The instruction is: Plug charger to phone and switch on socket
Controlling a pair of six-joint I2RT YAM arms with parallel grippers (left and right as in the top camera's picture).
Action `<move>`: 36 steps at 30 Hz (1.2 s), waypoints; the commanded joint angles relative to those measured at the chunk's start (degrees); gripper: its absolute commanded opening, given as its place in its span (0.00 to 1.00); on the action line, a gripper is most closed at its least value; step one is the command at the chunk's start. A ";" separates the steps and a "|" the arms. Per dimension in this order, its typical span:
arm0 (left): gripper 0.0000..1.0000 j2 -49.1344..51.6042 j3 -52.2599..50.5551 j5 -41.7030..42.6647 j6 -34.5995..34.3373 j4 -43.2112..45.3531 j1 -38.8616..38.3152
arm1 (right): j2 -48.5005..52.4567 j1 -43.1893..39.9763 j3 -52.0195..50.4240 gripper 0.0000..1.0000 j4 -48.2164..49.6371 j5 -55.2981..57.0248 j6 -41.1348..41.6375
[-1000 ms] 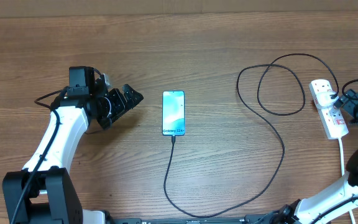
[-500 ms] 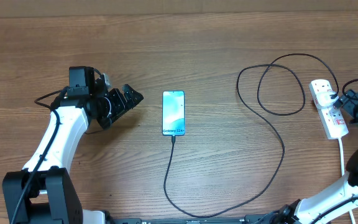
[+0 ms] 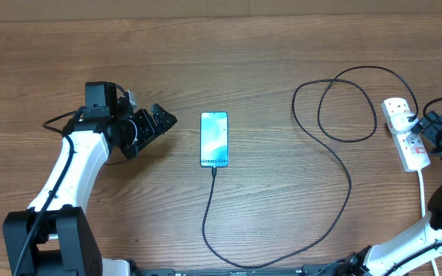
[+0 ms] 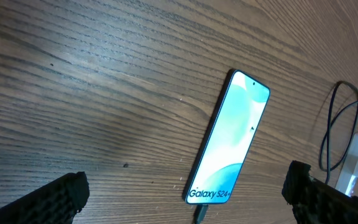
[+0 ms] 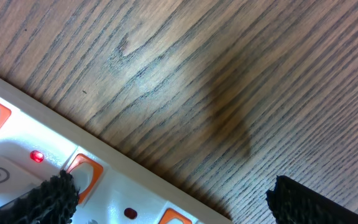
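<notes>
Phone [image 3: 214, 139]: charger [image 3: 203, 221] plugged in.
Left end effector [image 3: 158, 126]: open, left of phone.
Right end effector [image 3: 430, 129]: open, at socket [image 3: 405, 142], right of phone.

Wooden table [image 3: 129, 46]: brown, matte, long streaked grain.

Between left fingers [image 4: 55, 199]: phone on wood ahead of tips, grain running diagonally. Small dark speck [image 4: 125, 165] just ahead of finger at view's left. Second speck [image 4: 51, 64] farther out.

Between right fingers [image 5: 316, 199]: soft dark shadow patch [image 5: 229, 115] on wood ahead of tips. Oval grain whorl [image 5: 126, 45] farther out.

Pale beige strip [image 3: 221, 6] along table's far edge, well beyond both finger pairs. Cannot tell what it is.
</notes>
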 commanded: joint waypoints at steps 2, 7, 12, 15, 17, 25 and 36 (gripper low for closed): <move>0.99 -0.57 0.33 -0.52 1.09 0.07 -0.20 | 2.05 1.31 -1.25 1.00 -1.27 -3.34 -1.57; 0.99 -0.57 0.33 -0.52 1.09 0.07 -0.20 | 2.05 1.31 -1.25 1.00 -1.40 -3.32 -1.57; 0.99 -0.57 0.33 -0.52 1.09 0.07 -0.20 | 2.05 1.31 -1.25 1.00 -1.84 -3.32 -1.55; 1.00 -0.57 0.33 -0.52 1.09 0.07 -0.20 | 2.05 1.31 -1.25 1.00 -2.67 -2.73 -1.53; 1.00 -0.57 0.33 -0.52 1.09 0.07 -0.20 | 2.05 1.22 -1.25 1.00 -3.13 -1.81 -1.27; 1.00 -0.57 0.33 -0.55 1.09 0.07 -0.20 | -2.62 -1.01 -1.03 1.00 -4.22 -1.42 2.84; 1.00 -0.57 0.33 -0.52 1.09 0.07 -0.20 | -14.23 -0.79 -1.14 0.86 -3.98 -9.03 2.91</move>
